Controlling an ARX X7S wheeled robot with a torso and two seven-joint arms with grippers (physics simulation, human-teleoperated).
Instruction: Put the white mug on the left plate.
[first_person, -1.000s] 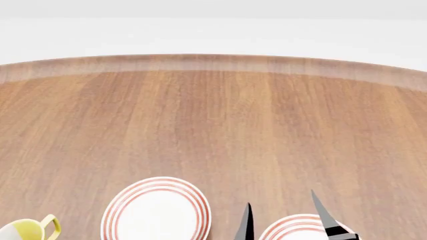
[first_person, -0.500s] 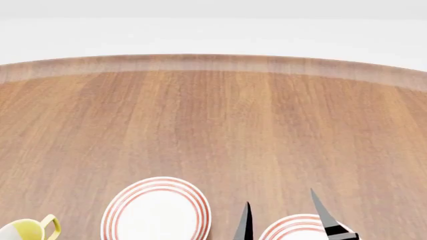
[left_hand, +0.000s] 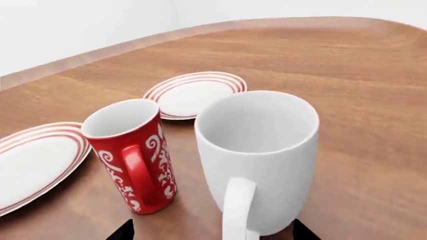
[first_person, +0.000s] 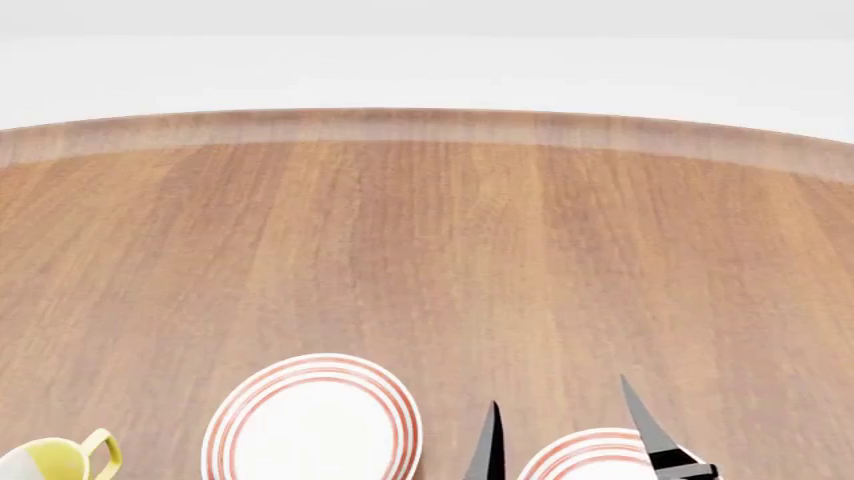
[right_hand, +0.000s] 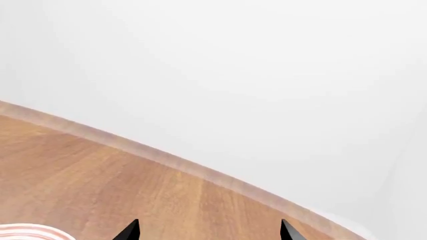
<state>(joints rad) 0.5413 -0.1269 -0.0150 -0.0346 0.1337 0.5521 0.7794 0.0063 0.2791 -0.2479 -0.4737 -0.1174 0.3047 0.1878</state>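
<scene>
The white mug (left_hand: 257, 150) stands upright on the table, handle toward the camera, in the left wrist view. My left gripper (left_hand: 213, 233) is open, its jaw tips either side of the mug's handle and base, close to it and holding nothing. The mug and the left gripper are out of the head view. The left plate (first_person: 314, 420), white with red rings, lies empty near the bottom of the head view. Two such plates (left_hand: 193, 92) (left_hand: 33, 160) lie beyond the mugs in the left wrist view; I cannot tell which is which. My right gripper (first_person: 567, 442) is open and empty over the right plate (first_person: 601, 458).
A red mug with white swirls (left_hand: 130, 155) stands right beside the white mug, a narrow gap between them. A white mug with yellow inside and handle (first_person: 54, 460) sits at the head view's bottom left. The round wooden table (first_person: 427, 240) stretches far ahead to its edge.
My right gripper's fingertips have crept slightly upward in the head view. Nothing else has moved.
</scene>
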